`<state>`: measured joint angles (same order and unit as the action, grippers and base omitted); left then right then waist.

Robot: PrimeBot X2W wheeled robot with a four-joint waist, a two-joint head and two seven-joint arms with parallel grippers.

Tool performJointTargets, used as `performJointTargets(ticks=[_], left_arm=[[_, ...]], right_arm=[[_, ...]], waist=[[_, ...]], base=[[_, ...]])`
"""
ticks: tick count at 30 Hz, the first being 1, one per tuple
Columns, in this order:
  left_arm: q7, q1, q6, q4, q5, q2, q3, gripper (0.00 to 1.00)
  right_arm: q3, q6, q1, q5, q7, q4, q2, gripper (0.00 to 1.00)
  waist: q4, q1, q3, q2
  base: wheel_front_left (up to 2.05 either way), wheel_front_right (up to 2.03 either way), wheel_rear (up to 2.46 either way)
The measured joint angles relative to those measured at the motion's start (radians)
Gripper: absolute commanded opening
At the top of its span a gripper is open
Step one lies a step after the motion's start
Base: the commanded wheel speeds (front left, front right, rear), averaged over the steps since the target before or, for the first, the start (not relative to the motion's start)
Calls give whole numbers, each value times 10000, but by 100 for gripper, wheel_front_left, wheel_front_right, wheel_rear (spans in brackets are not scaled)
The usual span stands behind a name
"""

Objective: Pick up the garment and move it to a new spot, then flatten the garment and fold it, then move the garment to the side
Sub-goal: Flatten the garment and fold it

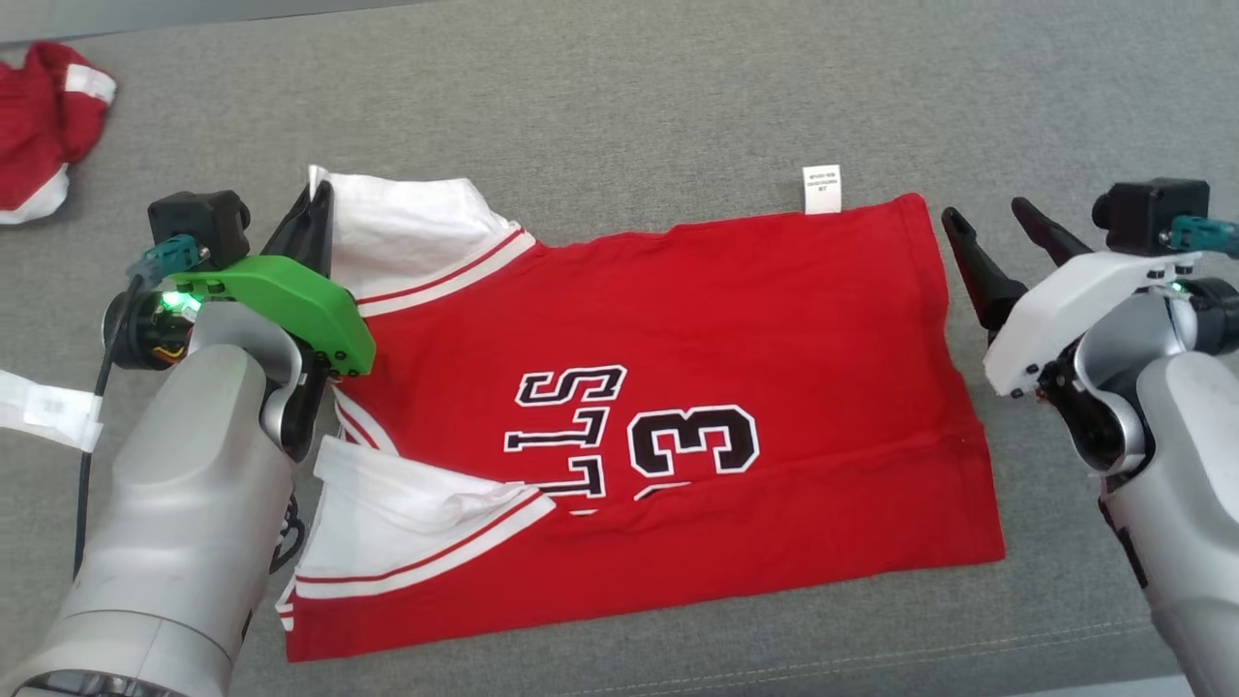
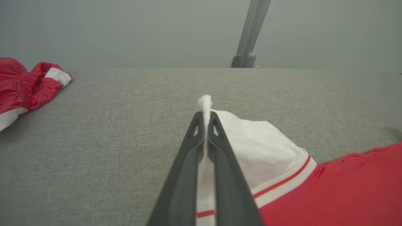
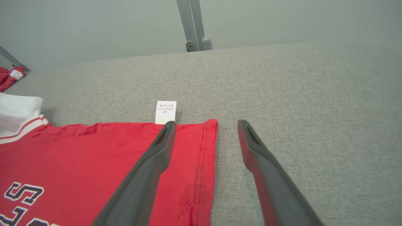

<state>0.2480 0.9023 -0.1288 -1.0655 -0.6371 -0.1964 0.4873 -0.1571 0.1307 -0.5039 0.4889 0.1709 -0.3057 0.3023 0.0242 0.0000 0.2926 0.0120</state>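
The garment (image 1: 697, 407) is a red jersey with white sleeves and black lettering, lying flat on the grey surface, its hem toward the right. My left gripper (image 1: 315, 198) is shut on the white far sleeve (image 1: 407, 227); in the left wrist view the sleeve's white cloth (image 2: 251, 147) is pinched between the two dark fingers (image 2: 185, 166) and pokes out past their tips. My right gripper (image 1: 987, 221) stands open just off the hem's far right corner. In the right wrist view one finger (image 3: 150, 160) lies over the red hem (image 3: 191, 150) and the other over bare grey cloth.
A second red and white garment (image 1: 44, 121) is crumpled at the far left corner. A white care label (image 1: 821, 188) sticks out from the jersey's far edge. A grey post (image 2: 249, 34) rises behind the surface. White tape (image 1: 48, 411) lies at the left edge.
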Motion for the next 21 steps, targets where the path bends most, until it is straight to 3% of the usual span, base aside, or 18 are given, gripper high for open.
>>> performJointTargets(ticks=[7, 21], left_arm=[[58, -97, 0, 614, -320, 10, 295, 0], [82, 191, 0, 779, -571, 136, 644, 0]], right_arm=[[-874, 0, -1643, -94, 815, -2025, 663, 100], [-2585, 2, -3540, 497, 1592, -4523, 991, 100]], waist=[[-684, 0, -17, 0], [-1203, 0, 658, 0]], base=[[0, 0, 0], [0, 0, 0]])
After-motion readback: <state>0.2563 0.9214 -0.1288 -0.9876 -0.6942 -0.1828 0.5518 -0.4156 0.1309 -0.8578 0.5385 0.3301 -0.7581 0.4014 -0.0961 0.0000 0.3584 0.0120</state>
